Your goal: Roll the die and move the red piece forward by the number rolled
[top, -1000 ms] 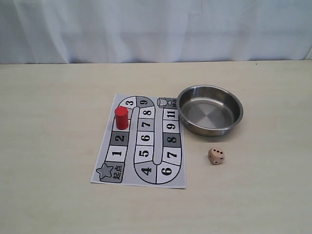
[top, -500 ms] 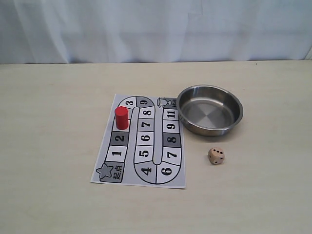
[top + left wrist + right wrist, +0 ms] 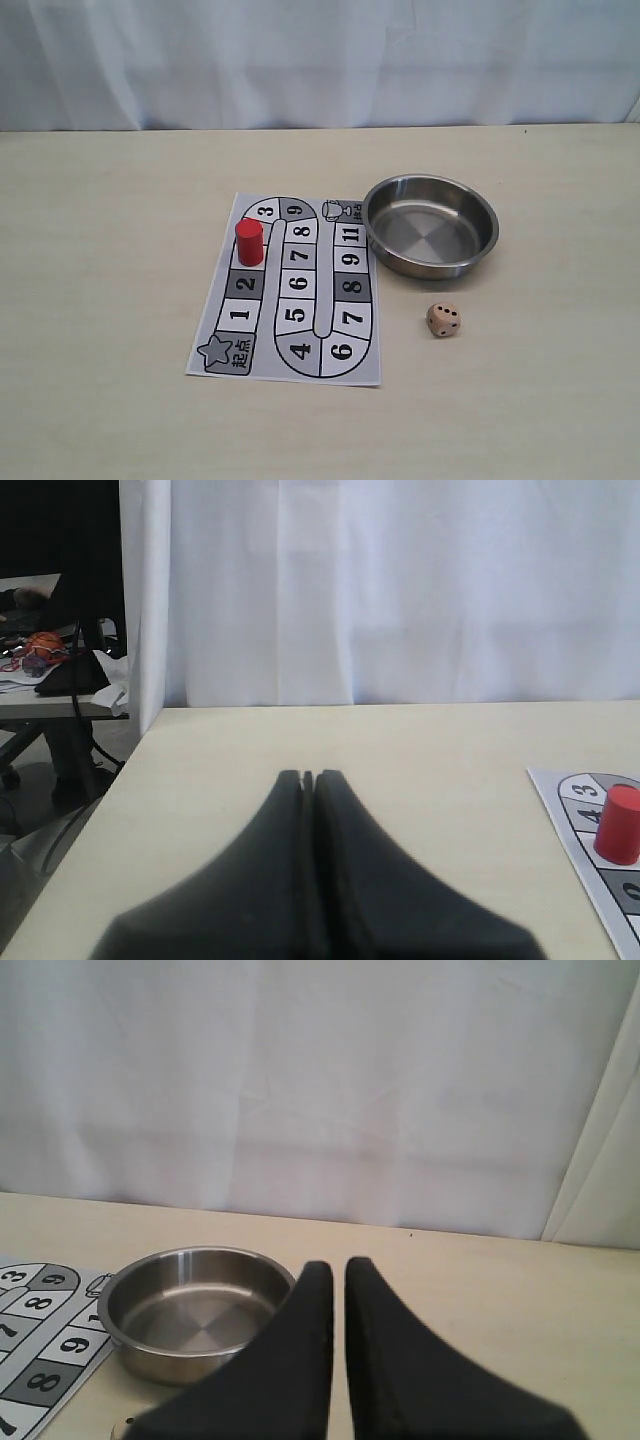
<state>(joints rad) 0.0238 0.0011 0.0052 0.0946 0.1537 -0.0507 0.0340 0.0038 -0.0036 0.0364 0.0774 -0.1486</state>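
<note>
**Left gripper** [image 3: 308,776]: two dark tapered fingers, tips pressed together with no gap. They hold nothing and hang over bare tabletop, touching no object.

**Right gripper** [image 3: 338,1264]: two dark tapered fingers, nearly closed, with only a thin slit between them and nothing in it. It touches no object. Neither gripper shows in the exterior view.

**Surface**, exterior view, 12 o'clock towards the curtain:

- Pale beige wood-grain table [image 3: 120,300], broad and flat.
- Rectangular white paper game board [image 3: 297,283], lying flat left of centre. It is printed with grey and white numbered squares on a winding track, with a star square at its 7 o'clock corner and a trophy mark at its 1 o'clock corner.
- Small pale tan wooden die with dark pips [image 3: 444,320], resting on bare table just off the board's right edge, at 5 o'clock of the bowl and apart from it. Two pips show on its right-hand face.
- Small solid red cylinder piece [image 3: 249,241], upright on the board's left column, directly at 12 o'clock of the square marked 2. It is well apart from the die.
- Round shallow stainless-steel bowl [image 3: 425,266], empty, at 3 o'clock of the board's far end, its wall just beside the paper edge.

**Room:** a white pleated curtain [image 3: 320,60] closes off the far side of the table. The left wrist view shows a dim area past the curtain's edge, with a cluttered side table [image 3: 50,685] and cables.
</note>
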